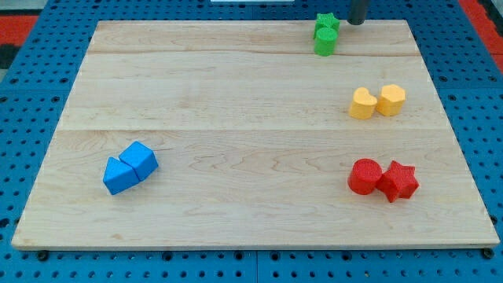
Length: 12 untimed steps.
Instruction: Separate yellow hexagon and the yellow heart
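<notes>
my tip (355,23) rests at the wooden board's (236,118) top edge, touching nothing (it is a bare rod and grips nothing). just to its left: green star (328,23) above green cylinder (324,42). well below it, slightly right: yellow heart (362,104) touching yellow hexagon (391,100). farther below: red cylinder (365,176), red star (398,181). far lower left: blue cube (141,160) and a blue wedge-like block (118,176).

Eight blocks sit on the wooden board (236,94), in four pairs. Two are yellow: the yellow heart (361,104) and the yellow hexagon (391,100). Two are green (325,34), two are red (383,178), and two are blue (130,167).
</notes>
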### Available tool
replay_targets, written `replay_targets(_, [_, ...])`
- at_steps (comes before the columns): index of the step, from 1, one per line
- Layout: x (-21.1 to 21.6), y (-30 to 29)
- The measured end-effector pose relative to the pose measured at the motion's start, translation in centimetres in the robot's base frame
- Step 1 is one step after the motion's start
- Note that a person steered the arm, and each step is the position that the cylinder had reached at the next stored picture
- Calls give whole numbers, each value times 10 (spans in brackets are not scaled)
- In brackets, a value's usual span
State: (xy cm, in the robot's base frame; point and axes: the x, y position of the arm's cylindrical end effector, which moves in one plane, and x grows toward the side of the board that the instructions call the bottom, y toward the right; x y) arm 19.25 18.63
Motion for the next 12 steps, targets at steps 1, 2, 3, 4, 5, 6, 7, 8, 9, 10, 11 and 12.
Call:
replay_targets(1, [50,7])
replay_targets(2, [121,8])
replay_targets(3, [147,55])
replay_targets(4, [181,88])
replay_targets(5, [211,88])
replay_targets(6, [188,78])
replay_targets(7, [177,34])
replay_targets(8, [219,31])
replay_targets(9, [246,25])
replay_targets(10, [249,-7])
replay_targets(11, [231,2])
replay_targets(12, [229,-25])
